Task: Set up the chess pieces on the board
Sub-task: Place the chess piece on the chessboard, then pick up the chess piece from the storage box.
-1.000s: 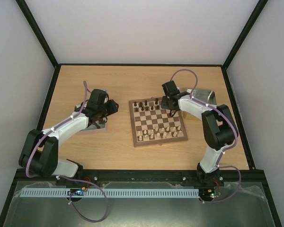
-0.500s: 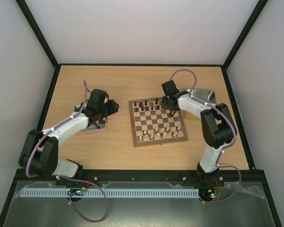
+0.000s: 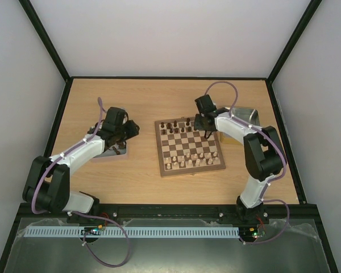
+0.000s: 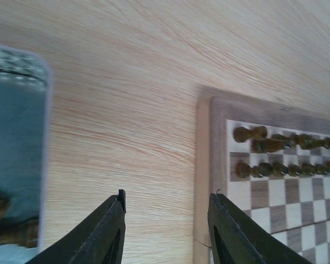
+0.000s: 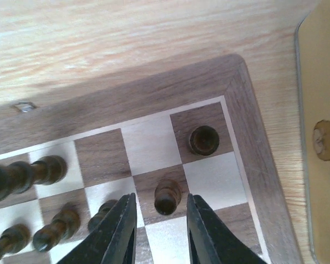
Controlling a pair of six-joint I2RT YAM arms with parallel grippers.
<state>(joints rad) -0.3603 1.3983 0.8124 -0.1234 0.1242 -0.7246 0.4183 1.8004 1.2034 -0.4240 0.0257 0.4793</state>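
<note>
The board (image 3: 190,147) lies mid-table. Dark chess pieces (image 3: 175,126) stand along its far rows, pale ones (image 3: 190,160) along the near rows. My right gripper (image 5: 160,206) is open over the board's far right corner (image 3: 207,131). Its jaws stand either side of a dark pawn (image 5: 168,197) without touching it. A dark rook (image 5: 203,140) stands on the corner square. My left gripper (image 4: 167,198) is open and empty above bare table, just left of the board's edge (image 4: 217,165). It also shows in the top view (image 3: 132,129). Dark pieces (image 4: 264,146) show beyond it.
A metal tray (image 4: 16,126) lies left of my left gripper, with dark pieces (image 4: 5,220) blurred in it; it also shows in the top view (image 3: 111,153). A second metal tray (image 3: 244,116) sits right of the board, holding a brown piece (image 5: 325,140).
My left gripper has shifted slightly left, away from the board. My right gripper has hardly moved over the far right corner.
</note>
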